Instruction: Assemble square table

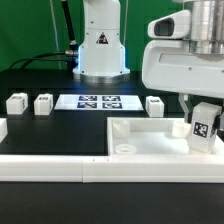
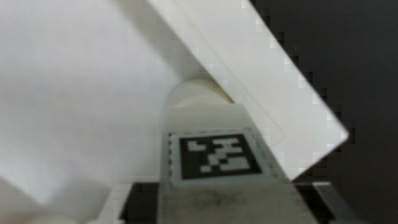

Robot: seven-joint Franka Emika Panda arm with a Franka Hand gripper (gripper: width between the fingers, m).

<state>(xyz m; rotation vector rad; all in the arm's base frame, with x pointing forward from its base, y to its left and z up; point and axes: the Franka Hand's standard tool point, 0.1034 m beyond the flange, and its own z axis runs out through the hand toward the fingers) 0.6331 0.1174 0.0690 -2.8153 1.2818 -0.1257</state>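
Note:
The white square tabletop [image 1: 150, 140] lies on the black table at the exterior view's right, rim up, with small round bosses inside [image 1: 124, 146]. My gripper [image 1: 203, 118] is shut on a white tagged leg [image 1: 203, 126] and holds it upright over the tabletop's right corner. In the wrist view the leg [image 2: 217, 150] runs away from the gripper [image 2: 221, 200], its tag facing the camera and its far end against the tabletop's rim [image 2: 249, 70]. Three more legs lie on the table: two at the left [image 1: 16, 101] [image 1: 44, 102] and one behind the tabletop [image 1: 155, 104].
The marker board [image 1: 98, 101] lies flat in the middle behind the tabletop. A long white border rail [image 1: 50, 165] runs along the front edge. The robot's base [image 1: 100, 45] stands at the back. A small white piece [image 1: 2, 128] sits at the far left edge.

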